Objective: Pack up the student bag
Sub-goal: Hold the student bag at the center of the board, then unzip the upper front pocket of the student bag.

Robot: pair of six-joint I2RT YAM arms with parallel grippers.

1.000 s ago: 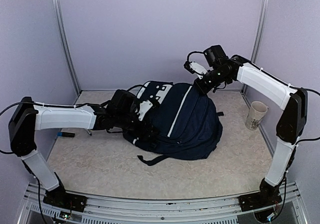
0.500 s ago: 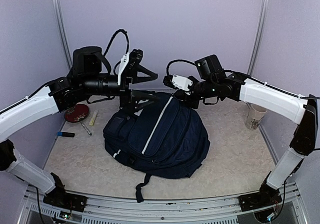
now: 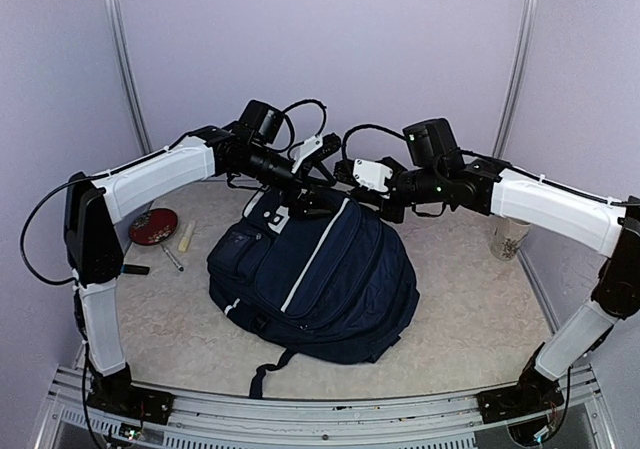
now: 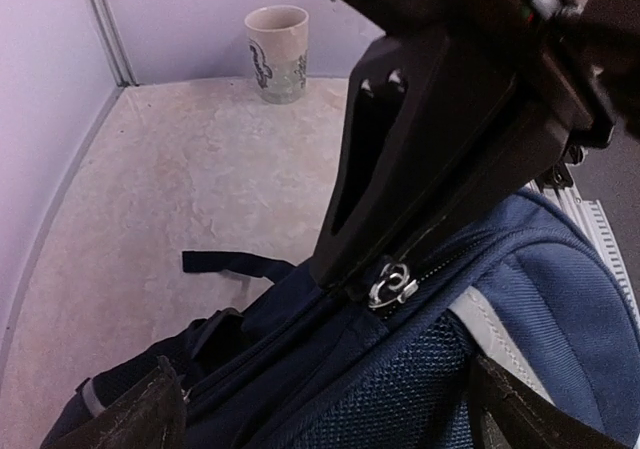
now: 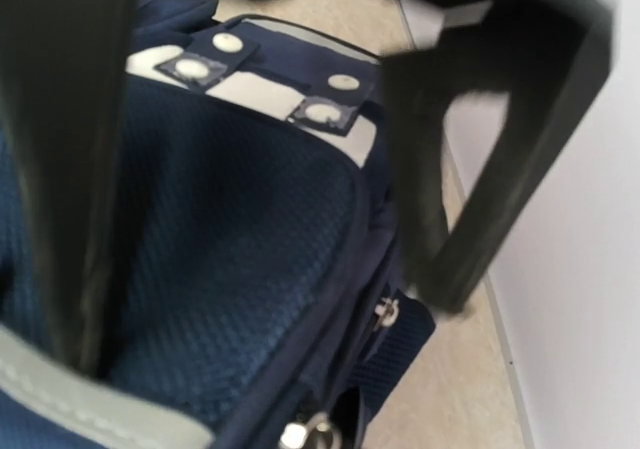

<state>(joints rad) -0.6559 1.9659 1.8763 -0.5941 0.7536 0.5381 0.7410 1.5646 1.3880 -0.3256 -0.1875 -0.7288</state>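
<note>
Student bag (image 3: 320,279) lies left of mug (image 3: 510,237), well apart. My right gripper (image 4: 350,269), nearer mug, pressed together, seems pinching bag seam by zip pull (image 4: 393,286). My left gripper (image 4: 325,414) spread wide, holds nothing. I judge bag soft, floppy, bulky: take 2 holds on firm zip seam.

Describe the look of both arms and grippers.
The left arm and right arm have white shells, black joints and looping black cables. The left gripper and right gripper are black with flat fingers, each ahead of a white wrist block.
</note>
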